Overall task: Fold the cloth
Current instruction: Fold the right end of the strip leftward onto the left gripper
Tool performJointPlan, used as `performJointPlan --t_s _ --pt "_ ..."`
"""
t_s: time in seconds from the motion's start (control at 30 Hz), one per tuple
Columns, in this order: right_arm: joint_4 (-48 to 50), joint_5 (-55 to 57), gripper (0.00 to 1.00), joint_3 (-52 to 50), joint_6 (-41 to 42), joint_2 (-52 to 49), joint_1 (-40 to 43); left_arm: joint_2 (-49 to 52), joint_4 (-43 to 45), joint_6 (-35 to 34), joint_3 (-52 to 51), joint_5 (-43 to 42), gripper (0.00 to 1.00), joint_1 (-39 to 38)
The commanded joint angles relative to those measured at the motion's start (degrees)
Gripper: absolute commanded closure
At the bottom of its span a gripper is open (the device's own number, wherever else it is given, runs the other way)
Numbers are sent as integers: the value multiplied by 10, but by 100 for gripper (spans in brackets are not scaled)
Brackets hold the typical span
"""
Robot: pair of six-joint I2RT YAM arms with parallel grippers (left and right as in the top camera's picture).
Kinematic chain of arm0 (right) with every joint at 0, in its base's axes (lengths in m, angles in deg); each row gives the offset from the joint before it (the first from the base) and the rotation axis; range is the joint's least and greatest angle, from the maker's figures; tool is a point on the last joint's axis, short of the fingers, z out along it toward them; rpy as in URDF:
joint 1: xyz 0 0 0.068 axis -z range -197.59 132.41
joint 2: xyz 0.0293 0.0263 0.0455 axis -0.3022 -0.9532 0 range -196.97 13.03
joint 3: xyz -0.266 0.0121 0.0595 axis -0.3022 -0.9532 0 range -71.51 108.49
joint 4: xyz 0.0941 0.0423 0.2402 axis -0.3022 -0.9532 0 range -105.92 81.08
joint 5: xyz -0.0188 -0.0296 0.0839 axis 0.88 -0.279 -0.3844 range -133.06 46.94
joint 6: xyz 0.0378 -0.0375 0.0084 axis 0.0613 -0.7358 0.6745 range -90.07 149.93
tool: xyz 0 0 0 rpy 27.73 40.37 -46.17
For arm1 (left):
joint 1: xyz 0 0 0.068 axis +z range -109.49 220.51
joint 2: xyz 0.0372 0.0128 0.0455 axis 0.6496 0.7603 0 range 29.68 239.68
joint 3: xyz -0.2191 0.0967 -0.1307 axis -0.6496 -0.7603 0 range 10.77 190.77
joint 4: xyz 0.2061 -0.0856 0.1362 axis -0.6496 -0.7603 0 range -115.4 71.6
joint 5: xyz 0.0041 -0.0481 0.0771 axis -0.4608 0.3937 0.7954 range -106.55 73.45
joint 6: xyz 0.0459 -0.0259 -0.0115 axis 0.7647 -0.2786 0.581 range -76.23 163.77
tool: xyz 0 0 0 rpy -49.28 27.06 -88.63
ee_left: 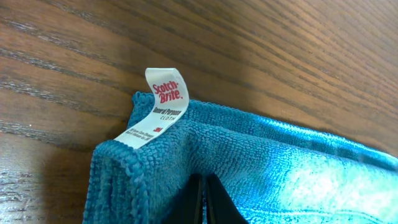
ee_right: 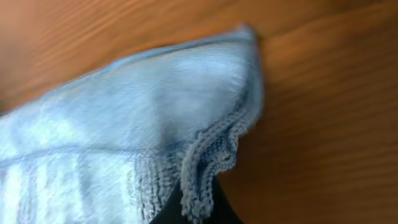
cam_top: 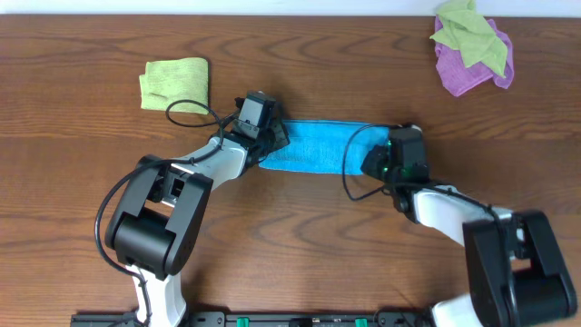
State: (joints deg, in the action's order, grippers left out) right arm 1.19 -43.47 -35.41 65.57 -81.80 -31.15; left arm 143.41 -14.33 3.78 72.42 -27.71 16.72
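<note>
On the table point(cam_top: 300, 245) centre, the cloth point(cam_top: 313, 145) lies as a long doubled strip. Judged soft, light, limp: hold by end corners. Left gripper point(cam_top: 270, 138) and right gripper point(cam_top: 379, 156) each pinch one end, fingers closed. Tag point(ee_left: 163, 106) marks the left end.

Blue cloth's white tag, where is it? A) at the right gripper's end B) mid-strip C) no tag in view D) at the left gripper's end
D: the left wrist view shows the tag standing at the cloth corner beside the left gripper.
</note>
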Motion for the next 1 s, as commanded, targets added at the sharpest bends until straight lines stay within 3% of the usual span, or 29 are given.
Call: performJointPlan --t_s 0.0,0.5,0.97 --pt "-24 11 99 39 -58 37 -26 10 -10 14 4 10 94 2" --pt "-93 19 99 145 -121 48 -80 9 -33 27 28 8 94 2" --pt "-105 16 99 150 -150 48 -154 -7 -49 28 42 6 94 27"
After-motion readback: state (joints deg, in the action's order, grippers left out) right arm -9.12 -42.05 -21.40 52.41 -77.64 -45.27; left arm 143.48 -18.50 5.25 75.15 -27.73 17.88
